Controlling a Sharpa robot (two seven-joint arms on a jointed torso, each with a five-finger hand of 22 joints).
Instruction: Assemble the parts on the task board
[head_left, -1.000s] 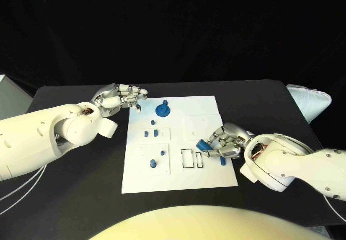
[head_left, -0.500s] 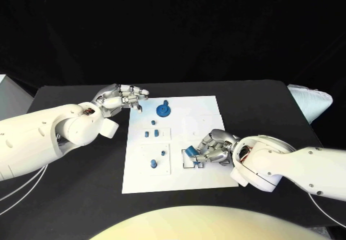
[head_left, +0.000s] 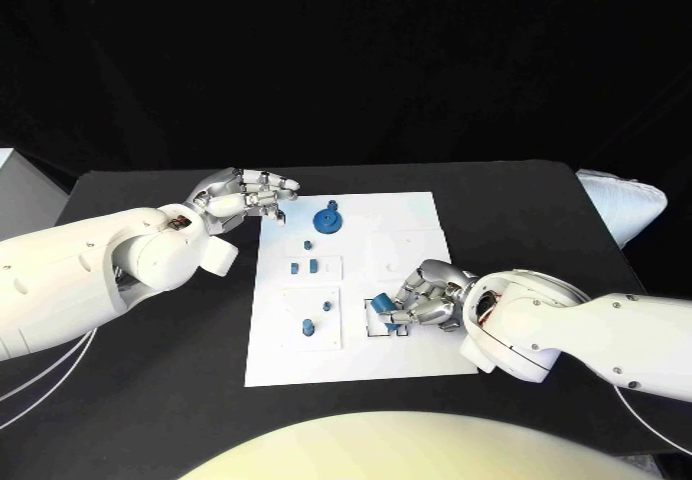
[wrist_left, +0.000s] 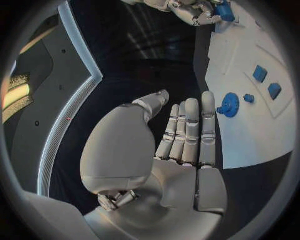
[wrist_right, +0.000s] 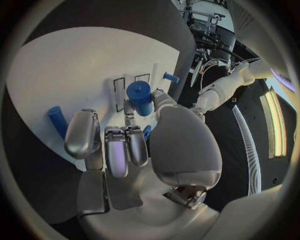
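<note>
Head view: on the black bench (head_left: 159, 400), the right hand (head_left: 427, 298) pinches a blue peg (head_left: 382, 302) over the outlined slots near the white board's (head_left: 361, 360) right edge. Judgement: lay the peg down flat in the larger outline. The left hand (head_left: 245, 195) hovers at the board's far left corner, fingers nearly straight, holding nothing.

Left wrist view: its fingers (wrist_left: 190, 130) lie straight, close together, just beside a blue gear (wrist_left: 229, 105).

Right wrist view: fingertips clamp the peg (wrist_right: 140, 99) beside the slots.
</note>
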